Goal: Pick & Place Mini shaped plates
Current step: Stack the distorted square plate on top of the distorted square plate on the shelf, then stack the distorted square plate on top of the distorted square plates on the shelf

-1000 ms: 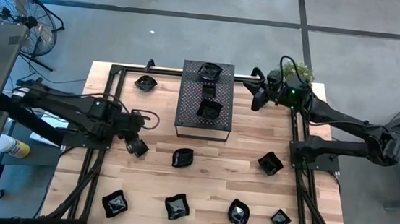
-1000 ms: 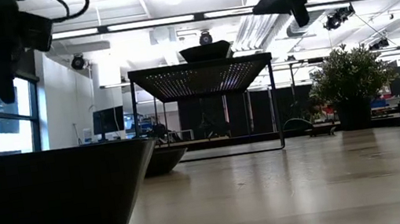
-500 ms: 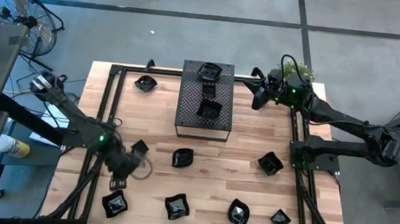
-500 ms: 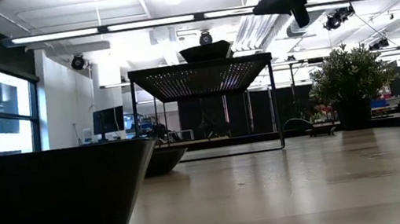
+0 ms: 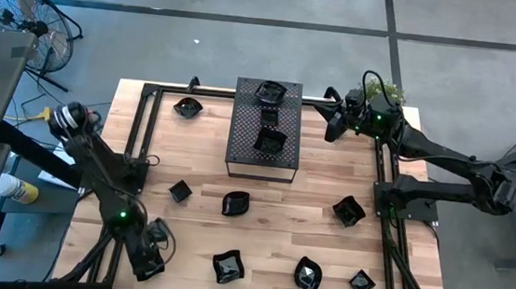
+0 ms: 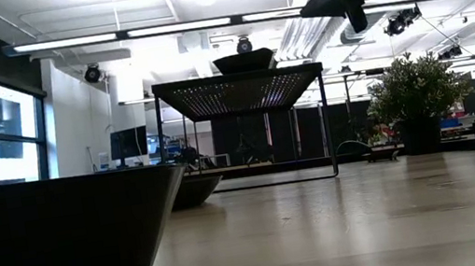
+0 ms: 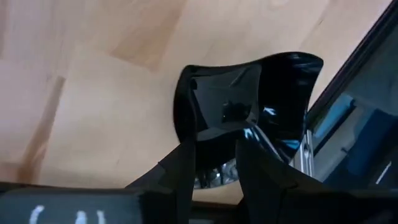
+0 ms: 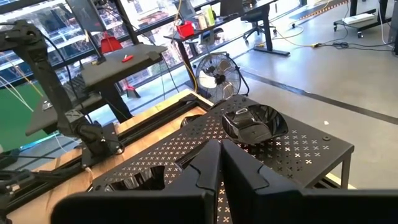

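Observation:
Several small glossy black plates lie on the wooden table, among them a small square one (image 5: 179,191) and others (image 5: 236,202), (image 5: 349,210), (image 5: 229,266), (image 5: 307,274). Three more plates (image 5: 270,92), (image 5: 269,141) sit on the perforated box. My left gripper (image 5: 148,257) is open and low over the near-left plate (image 7: 249,106), which it mostly hides from above. One finger (image 7: 186,162) is at the plate's rim and the other (image 7: 261,155) over its hollow. My right gripper (image 8: 221,162) is shut and hovers by the table's far right (image 5: 335,125). My left gripper comes at the near-left plate from above, pointing down, with its fingers on either side of the rim's edge (image 7: 183,118). The plate lies flat on the table. Whether the fingers touch it, I cannot tell.
The dark perforated box (image 5: 261,168) stands on legs at the table's far middle. A black frame rail (image 5: 130,166) runs along the table's left side next to my left arm, and another (image 5: 387,189) along the right. In the low view a plate (image 6: 46,242) fills the near left.
My left gripper has moved toward the table's near edge, from the small square plate at left middle to over the near-left plate. The small square plate stays on the table where the gripper was.

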Controlling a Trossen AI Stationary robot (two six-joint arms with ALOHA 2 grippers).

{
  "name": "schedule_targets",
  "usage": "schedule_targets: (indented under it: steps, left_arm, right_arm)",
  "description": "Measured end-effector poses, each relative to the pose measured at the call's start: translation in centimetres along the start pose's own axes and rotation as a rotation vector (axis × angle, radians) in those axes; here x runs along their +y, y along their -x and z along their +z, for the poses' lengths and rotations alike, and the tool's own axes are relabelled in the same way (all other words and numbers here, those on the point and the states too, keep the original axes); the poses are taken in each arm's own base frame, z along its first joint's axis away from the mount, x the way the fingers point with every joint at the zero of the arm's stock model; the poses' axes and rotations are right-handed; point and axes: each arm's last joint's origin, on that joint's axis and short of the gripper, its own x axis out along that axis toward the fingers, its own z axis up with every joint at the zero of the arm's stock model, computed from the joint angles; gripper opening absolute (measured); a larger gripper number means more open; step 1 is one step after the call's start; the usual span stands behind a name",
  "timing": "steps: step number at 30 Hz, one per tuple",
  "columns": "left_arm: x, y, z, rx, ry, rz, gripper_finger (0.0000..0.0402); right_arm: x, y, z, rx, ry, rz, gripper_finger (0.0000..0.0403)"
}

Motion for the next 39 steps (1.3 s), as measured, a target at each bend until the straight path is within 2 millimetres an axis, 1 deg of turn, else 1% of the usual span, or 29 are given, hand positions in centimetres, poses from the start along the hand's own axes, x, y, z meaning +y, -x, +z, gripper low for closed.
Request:
schedule_targets:
  steps: [4, 7, 10, 12, 14, 17, 20, 24, 26, 28, 29, 31, 34, 39]
  left_arm:
    - [-0.1, -0.8, 0.3, -0.028, 0.025, 0.016, 0.0112]
    - [-0.1, -1.5, 0.5, -0.037, 0.032, 0.043, 0.0098]
    - [-0.1, -1.6, 0.6, -0.050, 0.030, 0.051, 0.0065]
    - [-0.1, -1.6, 0.6, -0.053, 0.029, 0.051, 0.0033]
    - [-0.1, -1.2, 0.5, -0.055, 0.027, 0.038, 0.0009]
    - [0.0, -0.4, 0.4, -0.064, 0.030, 0.014, 0.0010]
    - [0.2, 1.3, 0.6, -0.075, 0.046, -0.033, 0.0003]
    - [1.5, 5.2, 1.3, -0.168, 0.098, -0.120, 0.0002]
    - [2.5, 7.2, 1.6, -0.239, 0.129, -0.153, 0.0001]
    - [3.6, 8.7, 1.7, -0.282, 0.145, -0.167, 0.0001]
    - [4.2, 9.2, 1.7, -0.282, 0.149, -0.156, 0.0001]
    - [5.0, 9.4, 1.7, -0.239, 0.145, -0.112, 0.0002]
    - [5.2, 9.0, 1.4, -0.157, 0.092, -0.064, 0.0021]
    - [4.1, 6.6, 2.0, -0.119, 0.034, -0.075, 0.0093]
  right_arm:
    - [0.0, 0.0, 0.0, -0.001, 0.000, -0.004, 0.0011]
    - [0.0, 0.0, 0.0, -0.002, 0.000, -0.004, 0.0011]
    - [0.0, 0.0, 0.1, -0.010, 0.001, -0.002, 0.0011]
    - [0.0, 0.0, 0.2, -0.018, 0.002, 0.000, 0.0011]
    - [0.1, 0.0, 0.3, -0.030, 0.004, 0.003, 0.0011]
    - [0.1, 0.0, 0.4, -0.044, 0.015, 0.004, 0.0011]
    - [0.1, 0.0, 0.4, -0.045, 0.023, 0.004, 0.0011]
    - [0.1, 0.0, 0.4, -0.045, 0.024, 0.005, 0.0011]
    - [0.1, 0.0, 0.4, -0.045, 0.024, 0.005, 0.0011]
    - [0.1, 0.0, 0.4, -0.045, 0.024, 0.005, 0.0011]
    - [0.1, 0.0, 0.4, -0.045, 0.024, 0.005, 0.0011]
    - [0.1, 0.0, 0.4, -0.044, 0.024, 0.011, 0.0011]
    - [0.1, 0.0, 0.4, -0.042, 0.024, 0.017, 0.0011]
    - [0.2, 0.0, 0.4, -0.041, 0.015, 0.018, 0.0011]
